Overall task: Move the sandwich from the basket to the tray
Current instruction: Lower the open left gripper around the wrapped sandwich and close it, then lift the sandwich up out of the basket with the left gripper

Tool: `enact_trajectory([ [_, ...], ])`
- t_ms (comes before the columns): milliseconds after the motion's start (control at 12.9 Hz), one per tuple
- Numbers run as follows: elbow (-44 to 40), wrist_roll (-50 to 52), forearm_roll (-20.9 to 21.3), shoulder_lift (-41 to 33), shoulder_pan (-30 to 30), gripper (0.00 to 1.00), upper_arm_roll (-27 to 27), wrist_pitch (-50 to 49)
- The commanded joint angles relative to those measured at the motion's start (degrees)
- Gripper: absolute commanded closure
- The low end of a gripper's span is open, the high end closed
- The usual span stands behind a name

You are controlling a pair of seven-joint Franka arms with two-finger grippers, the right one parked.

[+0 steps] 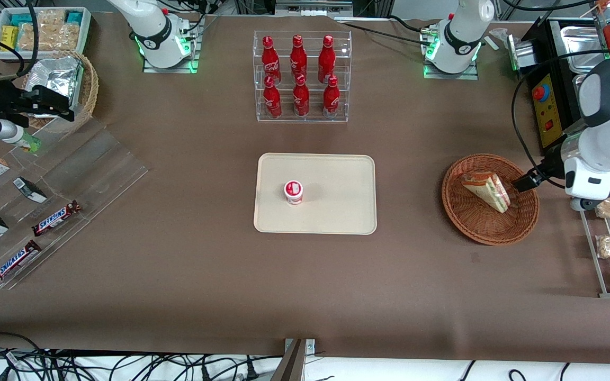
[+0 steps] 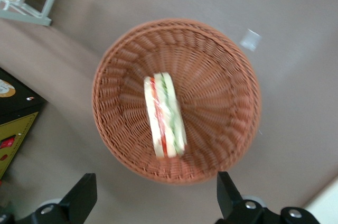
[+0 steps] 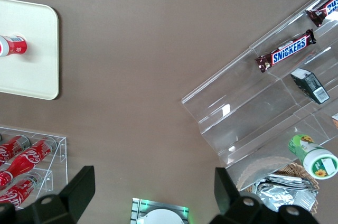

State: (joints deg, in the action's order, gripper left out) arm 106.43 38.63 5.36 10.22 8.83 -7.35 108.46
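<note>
The gripper [image 2: 156, 200] hangs above the rim of the basket [image 2: 222, 84], its 2 fingers [image 2: 82, 197] spread wide with nothing between them. The sandwich [image 2: 165, 115] lies in the basket, standing on edge with its red and green filling facing up. The tray [image 1: 337, 211] sits well apart, toward the table's middle, holding 1 small red-and-white cup [image 1: 293, 191].

White arm [image 1: 604, 127], black fingers [image 2: 82, 197]

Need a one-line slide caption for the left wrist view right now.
Open gripper above the basket, sandwich inside it.
</note>
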Motion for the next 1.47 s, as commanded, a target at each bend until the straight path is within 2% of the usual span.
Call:
enact_trajectory([
  [0, 9.1, 6.6, 3.0, -1.7, 0.0, 0.00, -0.3, 9.7],
  [388, 19.8, 9.7, 3.8, 0.2, 0.0, 0.00, 0.0, 26.5],
  [698, 22.4, 15.8, 10.9, 3.7, 0.0, 0.00, -0.1, 31.9],
  [853, 22.4, 17.1, 11.7, 4.9, 0.0, 0.00, -0.1, 32.7],
  [930, 22.3, 17.1, 11.7, 5.1, 0.0, 0.08, -0.1, 32.7],
  [1008, 22.3, 17.0, 11.7, 5.3, 0.0, 0.53, -0.1, 32.7],
  [1085, 22.3, 17.1, 11.7, 5.3, 0.0, 0.90, 0.0, 32.7],
  [1163, 22.3, 17.0, 11.7, 5.2, 0.0, 1.00, -0.1, 32.6],
  [1395, 22.4, 16.3, 11.7, 4.9, 0.1, 1.00, -0.1, 32.5],
])
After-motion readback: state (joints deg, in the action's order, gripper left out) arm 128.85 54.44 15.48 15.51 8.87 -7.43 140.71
